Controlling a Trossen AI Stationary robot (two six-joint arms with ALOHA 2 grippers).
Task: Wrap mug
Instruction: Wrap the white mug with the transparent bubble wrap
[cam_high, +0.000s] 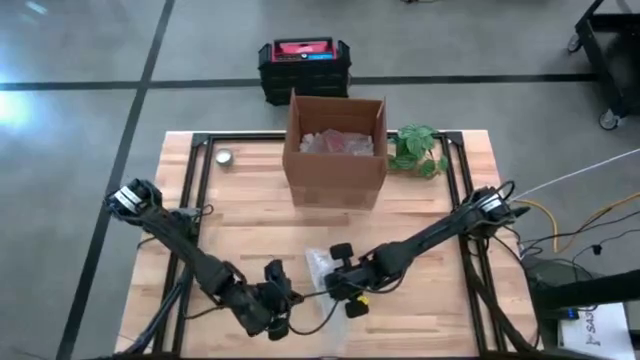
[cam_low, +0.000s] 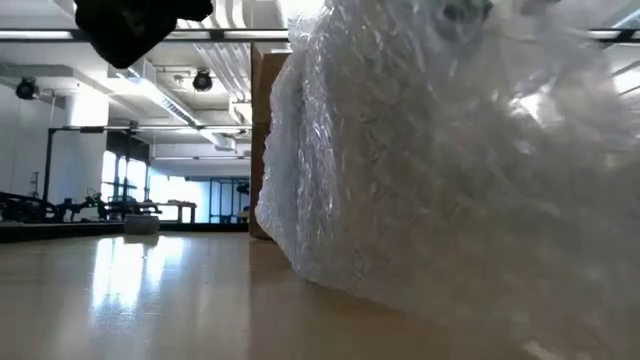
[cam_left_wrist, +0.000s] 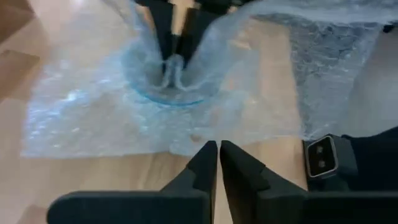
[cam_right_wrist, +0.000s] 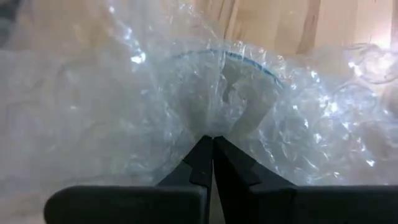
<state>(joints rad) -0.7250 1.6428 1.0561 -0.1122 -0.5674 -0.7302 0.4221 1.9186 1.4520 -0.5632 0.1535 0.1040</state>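
The right gripper (cam_high: 345, 290) sits low in the centre of the overhead view, its fingers (cam_right_wrist: 208, 163) pressed together and pinching a fold of bubble wrap (cam_right_wrist: 124, 106). Through the clear wrap, in the right wrist view, the round blue-edged rim of the mug (cam_right_wrist: 239, 102) shows in the upper middle of the frame, covered by the plastic. The left gripper (cam_high: 278, 315) is just to the lower left of the right one in the overhead view, near the bottom edge; its fingers (cam_left_wrist: 217, 168) are pinched together on nothing, their tips at the near edge of the sheet. In the left wrist view the wrapped mug (cam_left_wrist: 171, 81) lies in the upper middle, with the other arm's fingers gripping the plastic above it. The low view is filled on its right side by the crinkled wrap (cam_low: 460, 160). On the wooden table (cam_high: 250, 220), toward the top of the overhead view, stand an open cardboard box (cam_high: 335, 150), a small green plant (cam_high: 418, 150) to its right, and a small round object (cam_high: 224, 157) to its left. A black crate (cam_high: 303, 68) sits on the floor beyond the table.
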